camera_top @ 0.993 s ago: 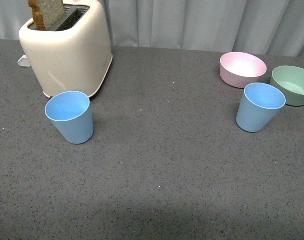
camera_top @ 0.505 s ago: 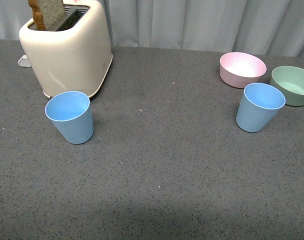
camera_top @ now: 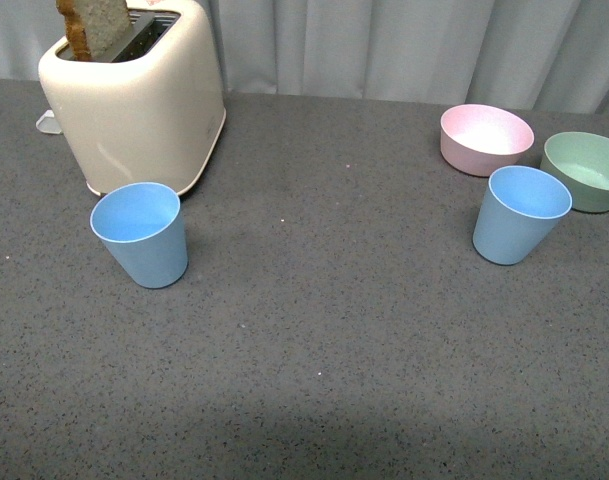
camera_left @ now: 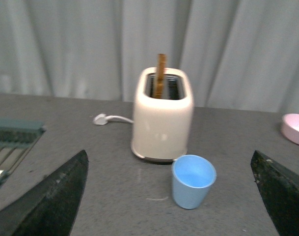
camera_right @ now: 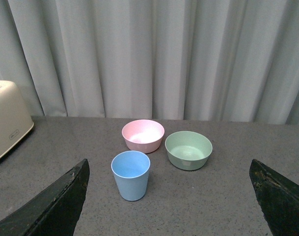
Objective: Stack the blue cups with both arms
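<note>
Grey table point(camera_top: 334, 350), cream toaster point(camera_top: 134, 95) far left, pink bowl point(camera_top: 486, 138) and green bowl point(camera_top: 584, 170) far right. The left blue cup point(camera_top: 139, 235) stands just in front of the toaster, the right blue cup point(camera_top: 519, 215) just in front of the bowls. The left gripper point(camera_left: 169, 155) and right gripper point(camera_right: 169, 161) gape wide, empty.

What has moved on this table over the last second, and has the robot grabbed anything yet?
Nothing visibly changed in the front view. The left blue cup stands in front of the toaster as before. The right blue cup is in the same spot near the pink bowl and the green bowl. Both cups are upright and untouched, and no arm shows in that view.
</note>
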`<state>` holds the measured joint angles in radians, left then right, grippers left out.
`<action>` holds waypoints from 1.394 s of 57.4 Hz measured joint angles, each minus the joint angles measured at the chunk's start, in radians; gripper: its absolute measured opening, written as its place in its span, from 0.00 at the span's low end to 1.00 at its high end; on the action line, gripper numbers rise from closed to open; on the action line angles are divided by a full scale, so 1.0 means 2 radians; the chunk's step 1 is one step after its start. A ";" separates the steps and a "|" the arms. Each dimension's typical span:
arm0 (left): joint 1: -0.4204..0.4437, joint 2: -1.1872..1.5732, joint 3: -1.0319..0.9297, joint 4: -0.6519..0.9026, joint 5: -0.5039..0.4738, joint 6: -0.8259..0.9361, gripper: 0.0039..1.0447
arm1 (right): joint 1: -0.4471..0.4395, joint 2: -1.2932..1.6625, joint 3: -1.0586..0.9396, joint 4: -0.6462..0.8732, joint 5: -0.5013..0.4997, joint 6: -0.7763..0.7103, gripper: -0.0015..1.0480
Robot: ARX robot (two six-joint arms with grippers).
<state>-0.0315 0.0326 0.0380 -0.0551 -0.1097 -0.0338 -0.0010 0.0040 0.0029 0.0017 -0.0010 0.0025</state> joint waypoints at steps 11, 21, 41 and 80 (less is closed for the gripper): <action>0.015 0.313 0.073 0.098 -0.088 -0.073 0.94 | 0.000 0.000 0.000 0.000 -0.001 0.000 0.91; 0.038 0.552 0.173 0.182 -0.038 -0.094 0.94 | 0.000 0.000 0.000 0.000 0.000 0.000 0.91; 0.014 0.772 0.337 0.085 0.004 -0.118 0.94 | 0.000 0.000 0.000 0.000 0.000 0.000 0.91; -0.022 0.958 0.508 -0.050 0.056 -0.149 0.86 | 0.000 0.000 0.000 0.000 0.000 0.000 0.91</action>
<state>-0.0761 1.9488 1.0542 -0.1551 0.0025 -0.3325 -0.0010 0.0036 0.0029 0.0010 -0.0017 0.0025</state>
